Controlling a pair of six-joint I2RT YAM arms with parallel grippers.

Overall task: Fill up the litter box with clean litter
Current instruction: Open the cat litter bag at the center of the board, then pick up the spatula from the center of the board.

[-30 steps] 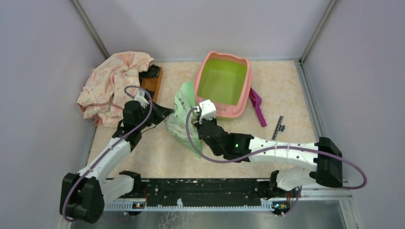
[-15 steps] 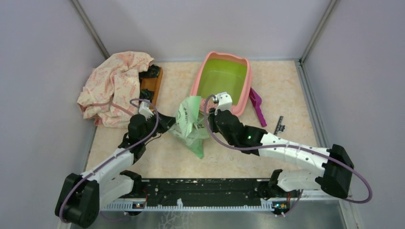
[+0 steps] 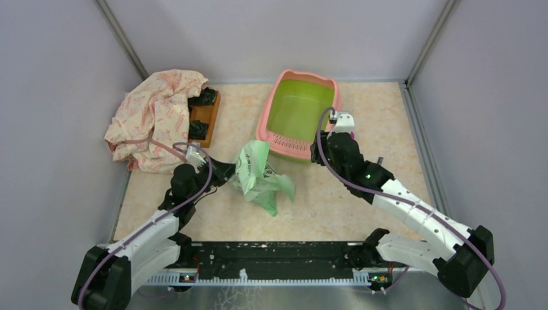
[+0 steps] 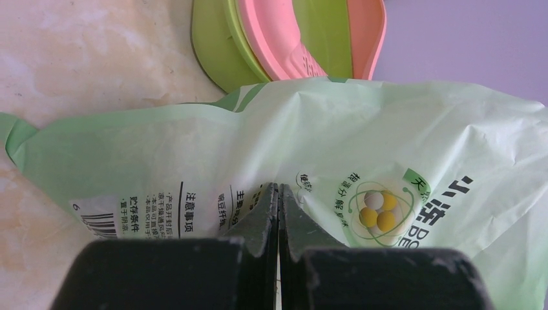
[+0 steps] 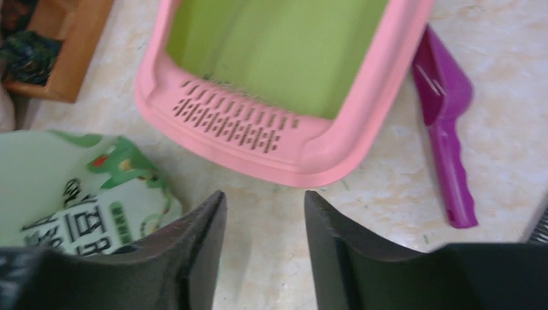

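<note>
litter box (image 3: 288, 150): far-centre of the beige marbled surface (image 3: 388, 110), upright, pink rim, slotted pink ledge on its near end, bare lime-green floor showing inside.
bag: light green printed bag (image 3: 257, 173) is crumpled, standing just near-left of the litter box, apart from it.
left pincer (image 4: 278, 187): jaws pressed together on a fold of the bag's film at its left edge; creases run out from the tips.
right pincer (image 5: 263, 213): jaws partly apart with nothing between them, over bare surface just off the box's near-right corner.
bag print: columns of small black Chinese text, a barcode with a "6" beside it, and a round green emblem with three yellow balls and one white. Larger black characters are at the right, cut off by the gripper. I can't read a brand name for sure.
scoop: magenta plastic scoop (image 5: 446, 129) lies flat on the surface just right of the box, handle toward the near side.
far-left: pink floral cloth (image 3: 155, 116) heaped beside a wooden tray (image 3: 208, 115).
</note>
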